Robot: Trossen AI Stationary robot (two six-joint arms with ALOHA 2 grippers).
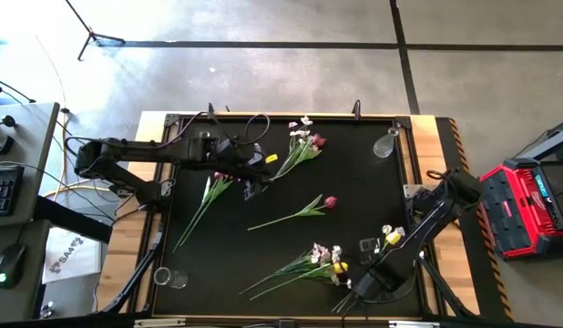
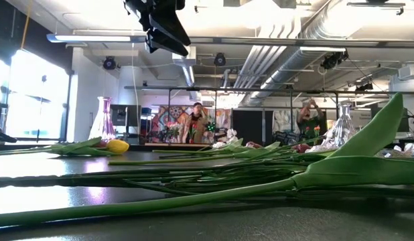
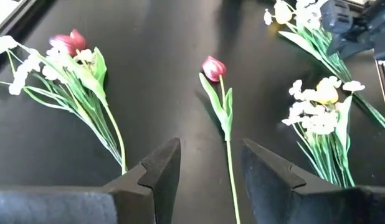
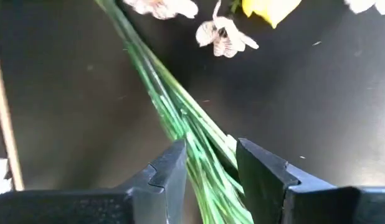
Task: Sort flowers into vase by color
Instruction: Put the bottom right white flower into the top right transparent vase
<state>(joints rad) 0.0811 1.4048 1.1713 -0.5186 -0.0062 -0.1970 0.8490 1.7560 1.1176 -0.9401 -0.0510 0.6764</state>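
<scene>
The right claw (image 4: 208, 165) is straddling the green stems (image 4: 180, 124) of a white-and-yellow bunch at the table's (image 1: 373, 196) five o'clock, grip undeterminable. The left claw (image 3: 211, 168) is hanging released above a lone red tulip (image 3: 212, 67) near centre.

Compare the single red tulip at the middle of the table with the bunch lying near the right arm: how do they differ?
The single red tulip lies alone, one stem with nothing around it; the bunch is several stems fanned together. The tulip's head is dark red; the bunch mixes small white blossoms with a yellow bloom. The right tool straddles the bunch's stems, while the tulip lies untouched ahead of the left tool. Both lie flat with green stems.
</scene>
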